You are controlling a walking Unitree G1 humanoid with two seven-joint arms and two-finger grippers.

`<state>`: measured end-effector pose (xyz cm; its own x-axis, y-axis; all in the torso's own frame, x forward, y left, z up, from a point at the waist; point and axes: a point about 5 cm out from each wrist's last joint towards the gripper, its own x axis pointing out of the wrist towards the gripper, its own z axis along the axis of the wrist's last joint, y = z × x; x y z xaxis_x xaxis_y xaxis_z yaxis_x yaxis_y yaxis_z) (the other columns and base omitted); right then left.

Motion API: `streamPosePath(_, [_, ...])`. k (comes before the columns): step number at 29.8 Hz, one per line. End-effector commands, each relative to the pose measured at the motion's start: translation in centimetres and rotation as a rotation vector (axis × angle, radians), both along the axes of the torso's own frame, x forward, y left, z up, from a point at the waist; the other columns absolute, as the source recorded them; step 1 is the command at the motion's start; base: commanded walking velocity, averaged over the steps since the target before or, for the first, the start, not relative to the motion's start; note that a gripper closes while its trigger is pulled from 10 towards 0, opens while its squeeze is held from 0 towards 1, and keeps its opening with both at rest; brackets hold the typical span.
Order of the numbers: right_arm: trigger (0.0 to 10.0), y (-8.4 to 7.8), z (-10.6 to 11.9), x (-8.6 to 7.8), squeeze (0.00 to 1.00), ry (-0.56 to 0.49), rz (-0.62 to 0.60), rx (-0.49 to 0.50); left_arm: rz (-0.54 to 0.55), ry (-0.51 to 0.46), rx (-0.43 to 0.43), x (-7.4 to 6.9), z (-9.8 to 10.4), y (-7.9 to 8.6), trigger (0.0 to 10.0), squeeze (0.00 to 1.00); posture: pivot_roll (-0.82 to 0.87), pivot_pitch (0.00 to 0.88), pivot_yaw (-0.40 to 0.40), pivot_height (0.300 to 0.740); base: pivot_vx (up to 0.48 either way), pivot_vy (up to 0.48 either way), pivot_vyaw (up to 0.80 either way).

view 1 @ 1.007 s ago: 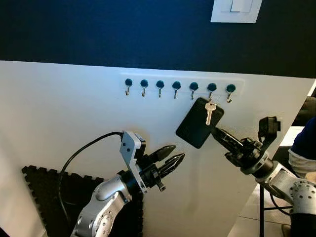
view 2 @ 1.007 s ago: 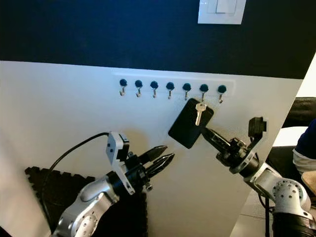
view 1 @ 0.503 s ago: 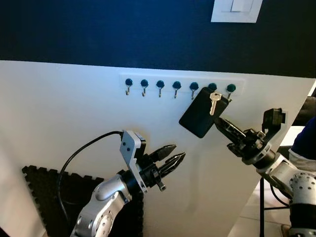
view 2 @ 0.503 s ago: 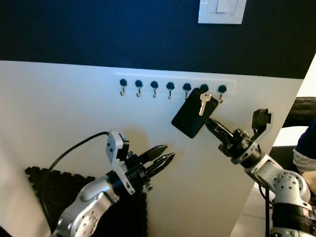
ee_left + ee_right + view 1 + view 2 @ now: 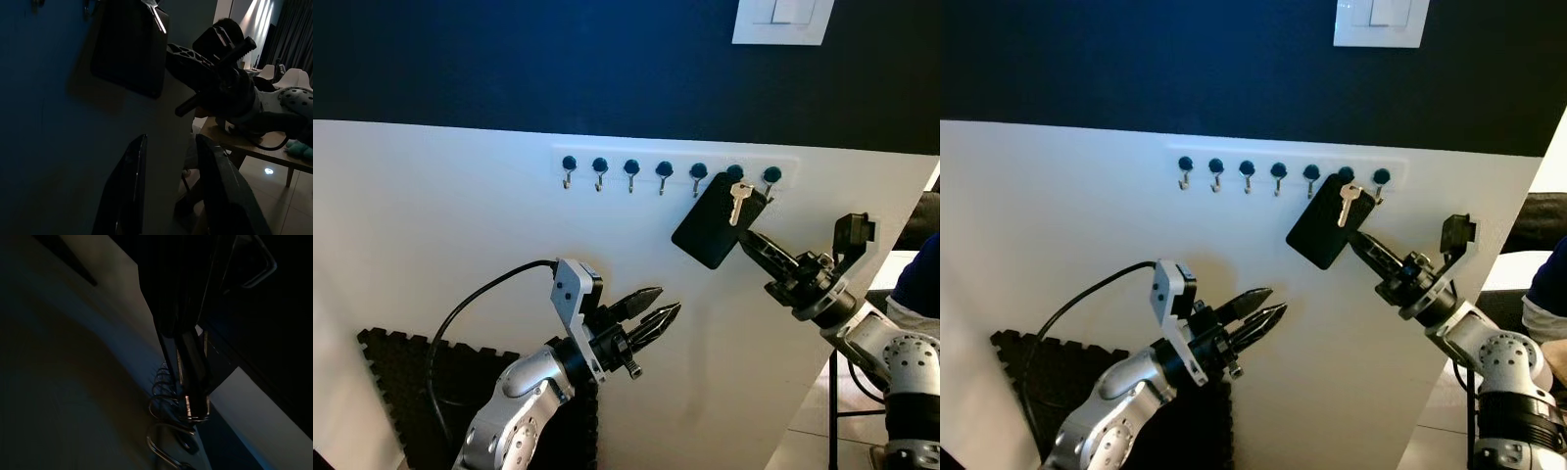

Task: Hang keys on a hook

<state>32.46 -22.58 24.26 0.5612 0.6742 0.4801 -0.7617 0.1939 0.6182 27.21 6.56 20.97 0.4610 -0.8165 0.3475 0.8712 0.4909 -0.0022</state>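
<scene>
Right gripper [image 5: 752, 242] clamps the black key fob [image 5: 715, 227], silver key [image 5: 738, 202] dangling loose, right at the hook rack [image 5: 671, 174]. Light, rigid, probably swingy; grip the fob low. Left gripper [image 5: 656, 313] open, idle.

Black key fob [image 5: 717, 224] covers the sixth hook [image 5: 735, 174]; whether the key ring sits on it: cannot tell.

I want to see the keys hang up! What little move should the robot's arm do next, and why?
Probably a small nudge up and over, then down. The right gripper holds the black key fob with its silver key right at the sixth hook, but nothing looks caught on it yet.
</scene>
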Motion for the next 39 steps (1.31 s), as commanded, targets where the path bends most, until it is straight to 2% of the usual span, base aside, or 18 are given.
streamPosePath(1, [10.0,-0.3,-0.4,0.1,0.00,0.022,-0.019,-0.009,-0.001,0.003,0.002,0.0,0.0,0.0,10.0,0.00,0.07,0.064,0.021,0.740,0.000,0.000,0.00])
streamPosePath(35, [10.0,0.2,-3.2,-1.4,0.00,0.073,0.008,-0.095,-0.011,0.001,0.007,-0.2,-0.1,-0.3,10.0,0.00,0.07,0.054,0.019,0.740,0.000,0.000,0.00])
streamPosePath(36, [10.0,0.2,-3.4,-1.5,0.05,0.076,0.005,-0.103,-0.012,0.000,0.006,-0.2,-0.1,-0.3,10.0,0.00,0.07,0.054,0.020,0.740,0.000,0.000,0.00])
streamPosePath(38, [10.0,0.3,-3.5,-1.6,0.05,0.075,0.005,-0.106,-0.012,0.000,0.005,-0.2,-0.1,-0.3,10.0,0.00,0.07,0.054,0.020,0.740,0.000,0.000,0.00])
streamPosePath(39, [10.0,0.3,-3.5,-1.6,0.35,0.075,-0.001,-0.112,-0.013,-0.001,0.005,-0.2,-0.1,-0.4,10.0,0.00,0.07,0.054,0.020,0.740,0.000,0.000,0.00])
